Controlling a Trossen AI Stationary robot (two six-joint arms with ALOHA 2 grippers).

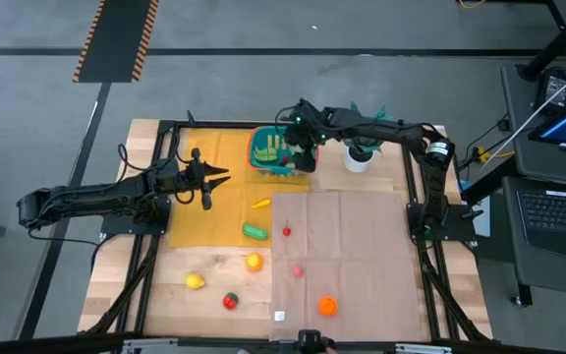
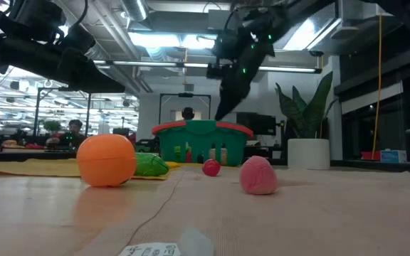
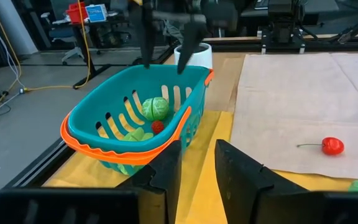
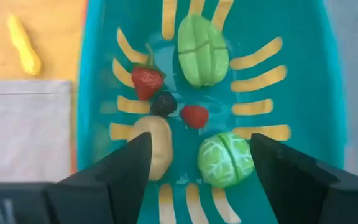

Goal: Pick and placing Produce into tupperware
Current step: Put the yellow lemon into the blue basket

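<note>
Right gripper (image 4: 194, 163) hung wide open, empty, over your basket (image 1: 275, 150); contents hidden overhead, wrist view showed strawberry (image 4: 146, 82), cabbage (image 4: 226, 159).

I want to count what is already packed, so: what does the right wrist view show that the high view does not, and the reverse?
Only the right wrist view shows the basket's contents singly: two green pieces, a strawberry, a small red piece, a dark berry and a pale yellow piece, with the right gripper open above them.

Only the high view shows the left gripper beside the basket, the potted plant and the loose produce: an orange, a lemon, a cherry.

Both show the teal basket and the yellow piece outside it.
</note>
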